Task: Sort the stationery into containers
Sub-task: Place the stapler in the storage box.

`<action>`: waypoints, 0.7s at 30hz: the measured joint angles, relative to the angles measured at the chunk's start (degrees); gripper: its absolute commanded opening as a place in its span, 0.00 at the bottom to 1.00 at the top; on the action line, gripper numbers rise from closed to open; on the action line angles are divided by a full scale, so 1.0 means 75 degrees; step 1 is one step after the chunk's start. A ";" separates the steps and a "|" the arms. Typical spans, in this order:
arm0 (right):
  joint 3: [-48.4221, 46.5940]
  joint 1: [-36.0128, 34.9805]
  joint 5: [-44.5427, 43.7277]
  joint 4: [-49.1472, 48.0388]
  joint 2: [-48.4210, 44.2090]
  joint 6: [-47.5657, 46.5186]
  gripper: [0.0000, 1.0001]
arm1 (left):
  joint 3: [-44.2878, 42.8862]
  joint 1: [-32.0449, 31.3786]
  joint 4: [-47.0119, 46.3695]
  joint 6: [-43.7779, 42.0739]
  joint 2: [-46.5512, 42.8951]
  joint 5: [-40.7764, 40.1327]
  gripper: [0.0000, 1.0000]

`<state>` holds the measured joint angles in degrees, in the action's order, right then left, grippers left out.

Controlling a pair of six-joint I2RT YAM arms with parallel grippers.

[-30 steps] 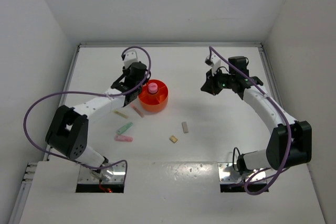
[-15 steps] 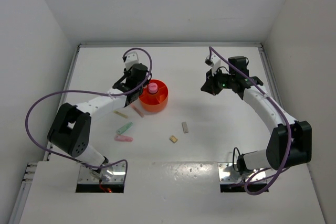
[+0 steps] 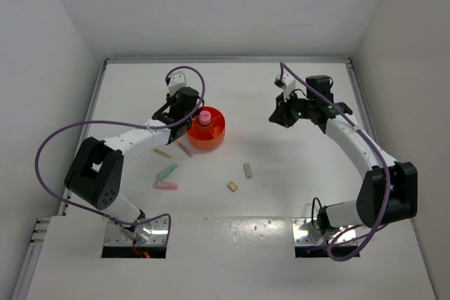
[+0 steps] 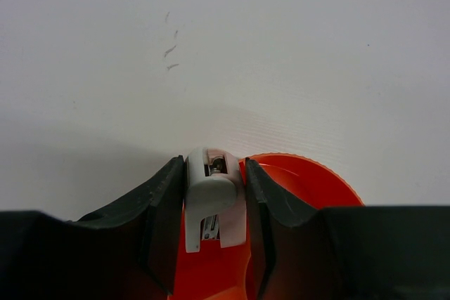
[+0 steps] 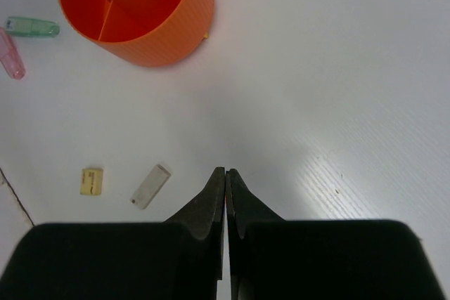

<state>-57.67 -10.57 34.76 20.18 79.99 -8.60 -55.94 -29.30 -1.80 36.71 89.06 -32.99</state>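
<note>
— White tabletop (image 3: 281, 201), white walls (image 3: 211, 12) all round. Much sorted?
— Barely begun, judging by the layout. One pink capsule (image 3: 204, 116) standing in the central cup of the orange tub (image 3: 214, 136); no other piece visible inside.
— Anything on its way in?
— One white piece (image 4: 211, 205), pinched in the left gripper (image 4: 214, 173), fingers narrowed tight onto it, hovering right over the tub's rim. Likely bound for a compartment.
— Right gripper (image 5: 225, 173)?
— Fingers pressed together on nothing, well apart from the tub.
— Left to sort?
— Six loose, counted singly: one tan stick (image 3: 162, 152) and one dusky pink stick (image 3: 185, 149) just beside the tub; one mint stick (image 3: 167, 171) and one pink stick (image 3: 166, 185) a little farther out from it; one beige block (image 3: 232, 186) and one pale block (image 3: 247, 170) near the tub's other flank, apart from each other.
— Totals?
— One tub, two grippers, eight pieces: one in, one held, six waiting. Sticks four on the table, blocks two, capsule one.
</note>
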 measured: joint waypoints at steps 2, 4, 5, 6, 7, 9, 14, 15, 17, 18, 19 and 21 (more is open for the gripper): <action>0.0000 0.0000 0.0017 0.0003 0.0000 0.0000 0.00 | 0.0000 0.0000 0.0000 0.0000 0.0000 0.0000 0.17; 0.0000 0.0000 0.0032 0.0006 0.0000 0.0000 0.00 | 0.0000 -0.0003 0.0000 0.0003 0.0000 -0.0003 0.18; 0.0000 0.0000 0.0038 0.0006 0.0000 0.0000 0.00 | 0.0000 -0.0003 0.0000 0.0000 0.0000 -0.0003 0.20; 0.0000 0.0000 0.0041 0.0009 0.0000 0.0000 0.00 | 0.0000 -0.0003 0.0000 0.0000 0.0003 -0.0003 0.22; 0.0000 0.0000 0.0044 0.0009 0.0000 0.0000 0.00 | 0.0000 -0.0003 0.0000 0.0003 0.0003 -0.0003 0.24; 0.0000 0.0000 0.0050 0.0009 0.0000 0.0000 0.00 | 0.0000 -0.0015 0.0000 0.0000 0.0009 -0.0015 0.25; 0.0000 0.0000 0.0050 0.0012 0.0000 -0.0006 0.00 | 0.0000 -0.0050 0.0000 0.0000 0.0015 -0.0090 0.36; 0.0000 0.0000 0.0050 0.0012 0.0000 -0.0023 0.00 | 0.0000 -0.0050 0.0000 0.0000 0.0015 -0.0090 0.36; 0.0000 0.0000 0.0052 0.0017 0.0000 -0.0032 0.00 | 0.0000 -0.0050 0.0003 0.0000 0.0015 -0.0093 0.38; 0.0003 0.0000 0.0050 0.0029 0.0000 -0.0038 0.00 | 0.0000 -0.0050 0.0003 0.0000 0.0015 -0.0093 0.38; 0.0000 0.0000 0.0052 0.0041 0.0000 -0.0044 0.00 | 0.0000 -0.0050 0.0003 0.0000 0.0015 -0.0093 0.40; 0.0000 0.0000 0.0052 0.0067 0.0000 -0.0052 0.00 | 0.0000 -0.0050 0.0003 0.0000 0.0015 -0.0108 0.42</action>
<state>-57.67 -10.57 35.16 20.69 79.99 -8.99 -55.94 -29.67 -1.78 36.71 89.17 -33.80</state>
